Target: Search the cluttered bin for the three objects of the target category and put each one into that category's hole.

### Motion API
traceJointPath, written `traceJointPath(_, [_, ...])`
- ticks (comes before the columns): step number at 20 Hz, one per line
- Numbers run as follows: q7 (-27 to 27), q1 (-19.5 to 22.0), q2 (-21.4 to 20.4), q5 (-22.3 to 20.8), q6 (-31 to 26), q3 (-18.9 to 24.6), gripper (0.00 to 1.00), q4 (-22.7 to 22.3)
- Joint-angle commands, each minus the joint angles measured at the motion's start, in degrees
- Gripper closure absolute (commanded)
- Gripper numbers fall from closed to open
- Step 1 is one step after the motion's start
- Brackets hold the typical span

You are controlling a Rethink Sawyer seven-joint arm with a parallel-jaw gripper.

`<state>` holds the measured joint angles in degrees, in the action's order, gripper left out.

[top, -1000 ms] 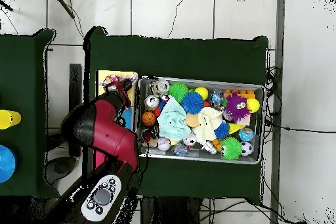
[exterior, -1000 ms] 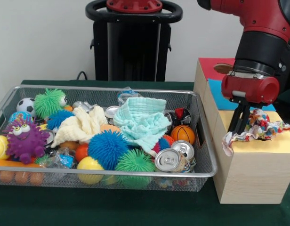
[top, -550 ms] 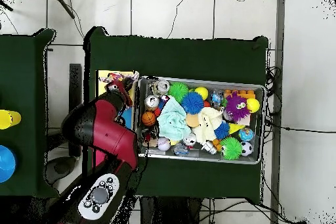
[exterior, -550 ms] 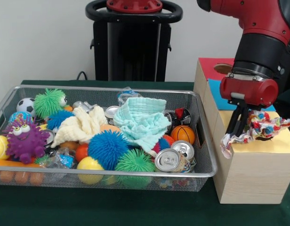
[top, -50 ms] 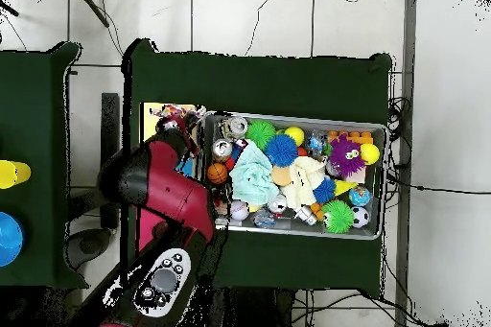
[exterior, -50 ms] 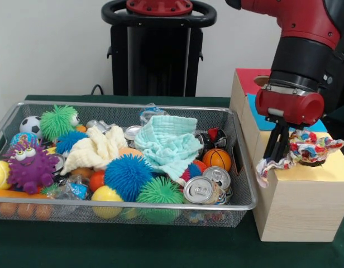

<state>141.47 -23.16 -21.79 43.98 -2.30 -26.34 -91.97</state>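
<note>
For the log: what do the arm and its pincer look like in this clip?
The glossy red and black Sawyer arm has rounded red shells and a black cylindrical wrist section with a thin silver ring beneath it, then a red barrel-shaped end piece. The slim black pincer hangs below that. From overhead, a grey panel with round black buttons sits on the arm. Loose cables show on the floor.

Wire-mesh metal bin (exterior, -50 ms: pixel 239 192), pale wood box (exterior, -50 ms: pixel 297 206), printed cloth (exterior, -50 ms: pixel 306 149)
</note>
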Motion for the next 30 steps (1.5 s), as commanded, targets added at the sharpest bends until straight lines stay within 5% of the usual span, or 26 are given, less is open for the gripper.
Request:
traceJointPath(1, [3.5,3.2,-3.6,-4.0,-15.0,8.1,1.00,-1.8])
traceJointPath(10, [0.1,9.6,-8.7,-3.7,-22.7,16.3,1.00,-4.8])
traceJointPath(19, [2.0,14.4,-11.9,-1.0,-17.3,24.7,1.00,-10.1])
traceJointPath(30, [4.0,14.1,-9.7,-5.6,-22.0,23.2,1.00,-6.7])
